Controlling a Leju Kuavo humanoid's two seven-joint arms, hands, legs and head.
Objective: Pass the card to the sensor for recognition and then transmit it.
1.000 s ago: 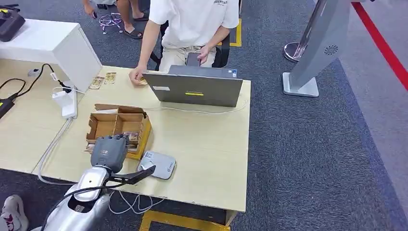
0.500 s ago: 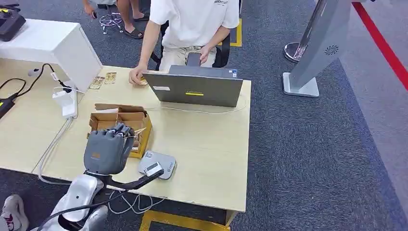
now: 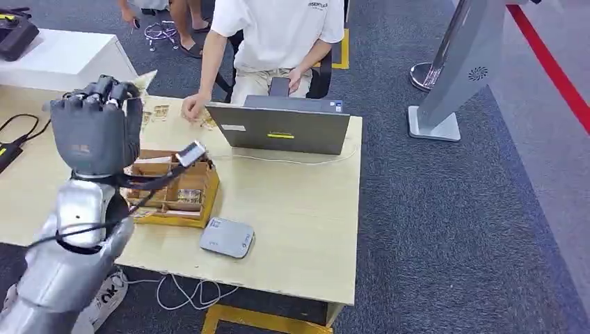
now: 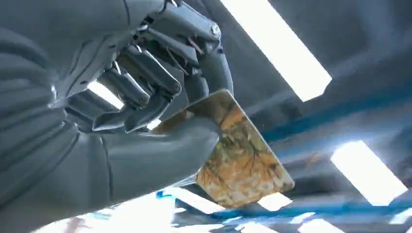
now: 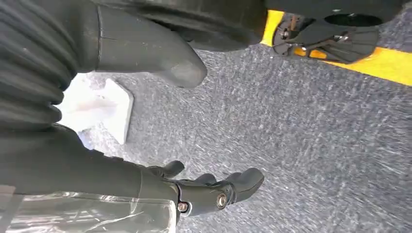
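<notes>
My left hand (image 3: 96,132) is raised high over the left end of the table (image 3: 306,209), back of the hand toward my head camera. The card (image 4: 238,155) is pinched flat between thumb and curled fingers (image 4: 145,87); most of its length sticks out past the thumb, and a pale corner of it shows beyond the knuckles in the head view (image 3: 145,80). The wrist camera looks up at ceiling lights, so the card's face is likely tilted downward, toward that camera.

The sensor (image 3: 227,238), a flat grey box, lies near the table's front edge, down and to the right of my hand, well apart from it, just beside the cardboard box (image 3: 174,184) of cards. Left hand is the nearer one; my right hand (image 5: 204,191) hangs over the floor, fingers open and nearly straight, holding nothing.

Judgement: the card is being lifted up and away from the sensor.

Change: a second ago my hand was low at the box; half a second ago it was lifting; now it is far higher and further left. The seated person (image 3: 278,35) behind the laptop (image 3: 282,129) is much as before.
</notes>
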